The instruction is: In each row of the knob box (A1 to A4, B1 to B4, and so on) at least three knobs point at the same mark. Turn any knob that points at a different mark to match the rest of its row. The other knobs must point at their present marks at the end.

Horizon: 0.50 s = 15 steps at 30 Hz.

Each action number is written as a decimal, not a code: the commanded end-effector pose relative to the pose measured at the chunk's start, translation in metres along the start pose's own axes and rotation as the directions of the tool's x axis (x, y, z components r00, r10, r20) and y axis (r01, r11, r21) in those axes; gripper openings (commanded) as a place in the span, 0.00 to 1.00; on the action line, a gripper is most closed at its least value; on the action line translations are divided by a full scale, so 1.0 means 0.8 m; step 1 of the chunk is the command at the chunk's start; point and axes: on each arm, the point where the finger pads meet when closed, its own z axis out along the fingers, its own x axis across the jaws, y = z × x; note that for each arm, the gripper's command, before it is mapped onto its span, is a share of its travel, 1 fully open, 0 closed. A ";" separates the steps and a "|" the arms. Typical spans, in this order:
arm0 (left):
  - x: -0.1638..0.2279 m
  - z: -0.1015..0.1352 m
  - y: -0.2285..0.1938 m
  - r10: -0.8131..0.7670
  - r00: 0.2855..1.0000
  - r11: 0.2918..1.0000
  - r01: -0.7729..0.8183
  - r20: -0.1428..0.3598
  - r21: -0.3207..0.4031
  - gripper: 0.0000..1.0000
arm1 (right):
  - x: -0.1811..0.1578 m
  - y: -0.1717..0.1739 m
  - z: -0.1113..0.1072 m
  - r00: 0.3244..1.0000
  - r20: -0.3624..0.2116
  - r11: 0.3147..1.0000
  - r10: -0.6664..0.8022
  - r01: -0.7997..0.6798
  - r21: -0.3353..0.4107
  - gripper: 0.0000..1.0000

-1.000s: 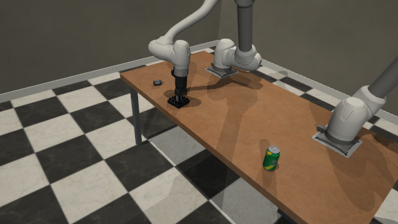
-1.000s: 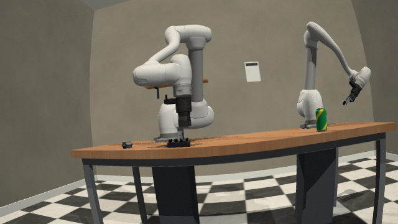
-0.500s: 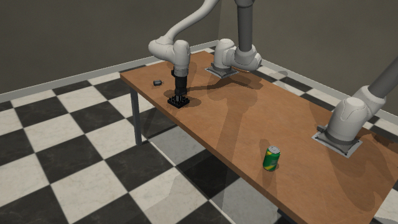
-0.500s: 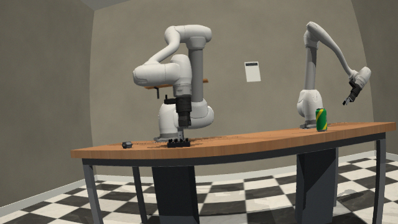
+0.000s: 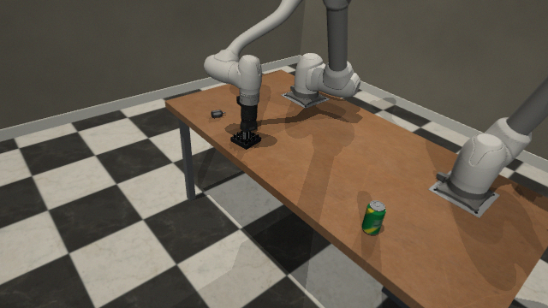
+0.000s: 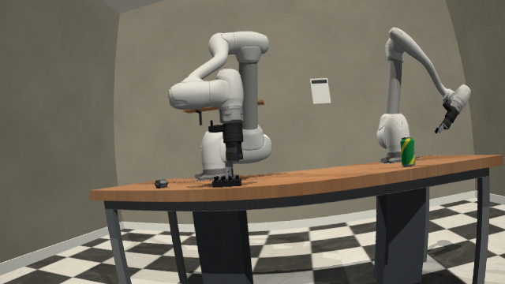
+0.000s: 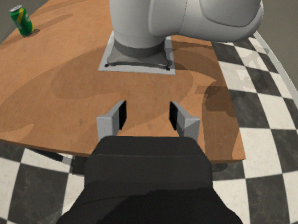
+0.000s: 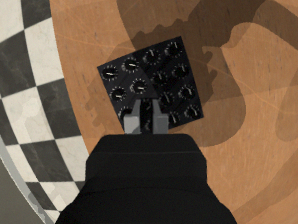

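Note:
The black knob box lies on the table near its front edge, with a four by four grid of black knobs. White pointer lines show on several knobs; the mark labels are too small to read. My right gripper points down and is shut on a knob, the second from the left in the third row from the top in the right wrist view. The fingers and gripper body hide knobs near the box's lower left corner there. My left gripper is open and empty, far from the box.
A green and yellow can stands on the table, far from the box. A small dark object lies near the box. The two arm bases stand along the table's back.

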 end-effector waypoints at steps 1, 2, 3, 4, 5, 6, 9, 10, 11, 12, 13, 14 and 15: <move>-0.001 0.002 -0.005 0.005 1.000 1.000 -0.005 0.006 0.007 1.00 | -0.004 -0.001 0.002 0.999 0.005 0.999 0.037 -0.037 0.003 0.30; -0.001 0.002 -0.005 0.005 1.000 1.000 -0.005 0.006 0.007 1.00 | -0.004 -0.001 0.002 0.999 0.005 0.999 0.037 -0.037 0.003 0.30; -0.001 0.002 -0.005 0.005 1.000 1.000 -0.005 0.006 0.007 1.00 | -0.003 -0.001 0.002 0.999 0.004 0.999 0.053 -0.053 0.004 0.30; -0.001 0.002 -0.005 0.005 1.000 1.000 -0.005 0.006 0.007 1.00 | -0.004 -0.001 0.002 0.998 0.004 0.998 0.070 -0.070 0.004 0.30; -0.001 0.002 -0.005 0.005 1.000 1.000 -0.005 0.006 0.007 1.00 | -0.004 -0.001 0.002 0.996 0.004 0.996 0.088 -0.088 0.004 0.30; -0.001 0.002 -0.005 0.005 1.000 1.000 -0.005 0.006 0.007 1.00 | -0.004 -0.001 0.002 0.994 0.004 0.994 0.107 -0.107 0.004 0.30; -0.001 0.002 -0.005 0.005 1.000 1.000 -0.005 0.006 0.007 1.00 | -0.004 -0.001 0.001 0.986 0.004 0.986 0.169 -0.169 0.004 0.30; -0.001 0.002 -0.005 0.005 1.000 1.000 -0.005 0.006 0.007 1.00 | -0.004 -0.001 0.001 0.981 0.004 0.981 0.192 -0.192 0.004 0.30; -0.001 0.002 -0.005 0.005 1.000 1.000 -0.005 0.006 0.007 1.00 | -0.004 -0.001 0.001 0.977 0.003 0.977 0.215 -0.215 0.004 0.30; -0.001 0.002 -0.005 0.005 1.000 1.000 -0.005 0.006 0.007 1.00 | -0.004 -0.001 0.001 0.971 0.003 0.971 0.238 -0.238 0.005 0.30; -0.001 0.002 -0.005 0.005 1.000 1.000 -0.005 0.006 0.007 1.00 | -0.004 -0.001 0.001 0.965 0.003 0.965 0.262 -0.262 0.005 0.30; -0.001 0.002 -0.005 0.005 1.000 1.000 -0.005 0.006 0.007 1.00 | -0.004 -0.001 0.001 0.958 0.002 0.958 0.287 -0.287 0.005 0.30; -0.001 0.002 -0.005 0.005 1.000 1.000 -0.005 0.006 0.007 1.00 | -0.003 -0.002 0.001 0.950 0.002 0.950 0.312 -0.312 0.005 0.30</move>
